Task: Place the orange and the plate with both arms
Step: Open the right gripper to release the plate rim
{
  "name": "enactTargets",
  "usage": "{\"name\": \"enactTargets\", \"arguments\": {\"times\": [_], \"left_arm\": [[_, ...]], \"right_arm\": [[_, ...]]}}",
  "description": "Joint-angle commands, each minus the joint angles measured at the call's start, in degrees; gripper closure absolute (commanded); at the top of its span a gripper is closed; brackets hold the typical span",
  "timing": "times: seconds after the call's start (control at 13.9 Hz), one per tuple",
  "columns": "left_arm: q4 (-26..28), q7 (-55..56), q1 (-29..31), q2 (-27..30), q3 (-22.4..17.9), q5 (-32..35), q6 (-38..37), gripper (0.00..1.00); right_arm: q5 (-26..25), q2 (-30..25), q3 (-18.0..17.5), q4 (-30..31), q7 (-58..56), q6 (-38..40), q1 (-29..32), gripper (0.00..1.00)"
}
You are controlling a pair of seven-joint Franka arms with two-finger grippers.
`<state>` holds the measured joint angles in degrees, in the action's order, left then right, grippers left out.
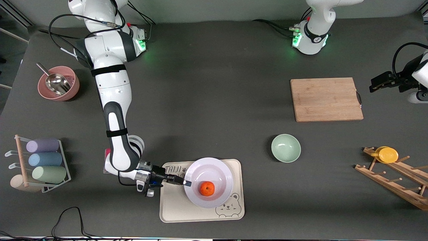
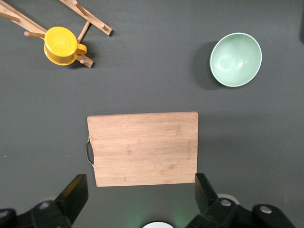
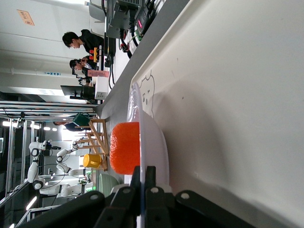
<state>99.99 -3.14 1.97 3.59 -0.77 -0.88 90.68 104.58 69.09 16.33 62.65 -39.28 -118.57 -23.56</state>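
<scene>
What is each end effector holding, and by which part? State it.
The right end effector is shut on the plate, pinching its rim at the edge toward the right arm's end. The left end effector, over the cutting board, holds nothing.

Glossy white plate (image 1: 209, 182) catching the light, smooth as glazed ceramic, and the orange (image 1: 207, 188) on it looks finely dimpled and matt. Under them, a cream tray (image 1: 174, 207) with a dull, satin plastic look. At two o'clock, a pale wooden cutting board (image 1: 326, 99) showing straight grain. The green bowl (image 1: 286, 148) shines softly. The table (image 1: 214, 100) is dark, matt, cloth-like.
</scene>
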Motion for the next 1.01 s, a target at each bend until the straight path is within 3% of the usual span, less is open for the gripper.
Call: {"name": "enactTargets", "arguments": {"times": [0.0,0.14,0.36,0.5,0.94], "left_arm": [[1.08,-0.81,-0.47,0.89,-0.11,0.17,0.73,0.0],[1.08,-0.81,-1.26,1.5,-0.2,0.26,0.55,0.0],[1.08,-0.73,-1.44,1.68,-0.2,0.26,2.74,0.0],[0.99,-0.81,-1.7,1.59,-0.2,0.26,3.27,0.0],[0.64,-1.25,-1.44,1.68,-1.78,1.4,2.48,0.0]], "right_arm": [[0.98,1.05,-0.77,-1.48,-1.41,-0.08,0.54,0.44],[0.98,1.05,-0.77,-1.48,-1.59,-0.08,0.53,0.28],[0.54,0.44,-0.6,-1.48,-0.71,-0.08,0.53,0.25],[-0.16,0.09,-0.07,-1.48,-0.62,-0.08,0.62,0.17],[-18.41,-5.26,1.42,-1.57,6.04,4.47,3.43,0.14]]}}
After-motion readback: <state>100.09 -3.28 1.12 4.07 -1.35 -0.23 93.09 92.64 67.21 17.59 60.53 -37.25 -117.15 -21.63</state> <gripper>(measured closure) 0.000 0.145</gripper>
